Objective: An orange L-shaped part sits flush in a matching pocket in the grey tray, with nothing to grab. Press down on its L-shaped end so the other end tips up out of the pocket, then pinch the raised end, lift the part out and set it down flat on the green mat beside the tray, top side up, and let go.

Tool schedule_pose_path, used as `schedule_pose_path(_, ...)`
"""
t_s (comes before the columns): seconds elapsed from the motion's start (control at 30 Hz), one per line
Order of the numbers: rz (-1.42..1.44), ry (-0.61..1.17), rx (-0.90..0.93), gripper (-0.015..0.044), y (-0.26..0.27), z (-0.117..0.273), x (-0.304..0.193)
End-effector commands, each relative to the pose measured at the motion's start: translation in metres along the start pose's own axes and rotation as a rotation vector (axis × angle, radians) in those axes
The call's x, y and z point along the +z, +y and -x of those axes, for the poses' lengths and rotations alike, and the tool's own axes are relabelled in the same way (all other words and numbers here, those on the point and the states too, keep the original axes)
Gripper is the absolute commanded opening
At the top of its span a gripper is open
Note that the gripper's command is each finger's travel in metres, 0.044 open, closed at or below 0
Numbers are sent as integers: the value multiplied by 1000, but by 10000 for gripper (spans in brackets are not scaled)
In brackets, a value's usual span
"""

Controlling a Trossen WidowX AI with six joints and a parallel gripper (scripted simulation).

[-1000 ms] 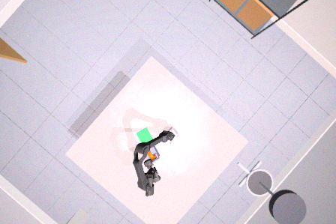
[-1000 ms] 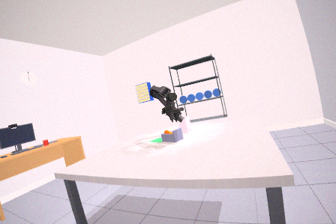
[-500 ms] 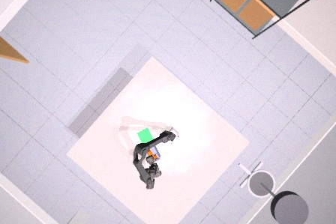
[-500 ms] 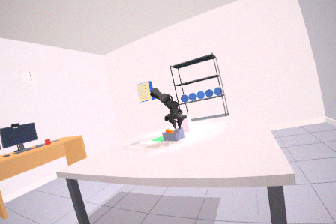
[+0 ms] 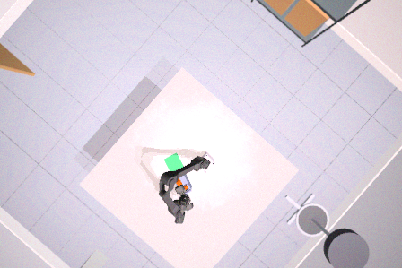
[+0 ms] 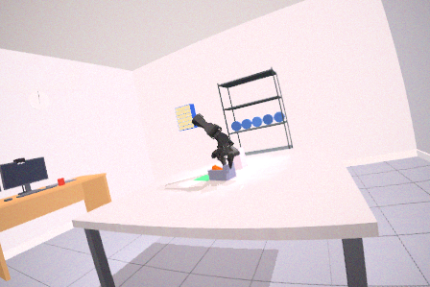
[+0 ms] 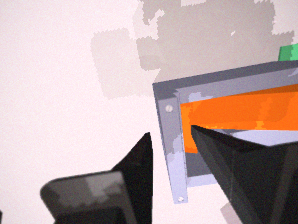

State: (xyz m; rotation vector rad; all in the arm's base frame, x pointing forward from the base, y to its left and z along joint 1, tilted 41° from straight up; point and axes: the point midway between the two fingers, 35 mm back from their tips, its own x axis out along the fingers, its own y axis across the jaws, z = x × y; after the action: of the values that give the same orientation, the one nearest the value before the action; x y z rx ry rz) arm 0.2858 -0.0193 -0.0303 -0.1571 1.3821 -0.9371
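Note:
The orange L-shaped part (image 5: 179,183) (image 6: 217,168) (image 7: 240,112) lies in the grey tray (image 5: 188,183) (image 6: 222,175) (image 7: 172,155). In the exterior view orange shows above the tray rim, and in the wrist view a darker side face shows, so the end away from the fingers looks tipped up; that end is cut off in the wrist view. My gripper (image 6: 227,166) (image 7: 170,133) is open and empty. One fingertip is over the L-shaped end, apparently touching it; the other is outside the tray's end wall. The green mat (image 5: 173,161) (image 6: 202,178) (image 7: 288,53) lies beyond the tray's other end.
The arm (image 5: 184,171) (image 6: 213,131) reaches across above the tray and partly hides it in the top view. The tray walls rise around the pocket, with small screws (image 7: 169,108) on the end rim. Arm shadows fall on the table (image 5: 233,146) (image 6: 240,209).

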Motion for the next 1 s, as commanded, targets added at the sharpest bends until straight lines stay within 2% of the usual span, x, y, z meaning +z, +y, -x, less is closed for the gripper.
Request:
schedule_pose_path(0.0, 8, 1, -8, 180, -1, -9, -1)
schedule_pose_path(0.37, 8, 0, -9, 180, -2, -26, -1)
schedule_pose_path(0.97, 3, -1, -1, 180, 0, -24, -1)
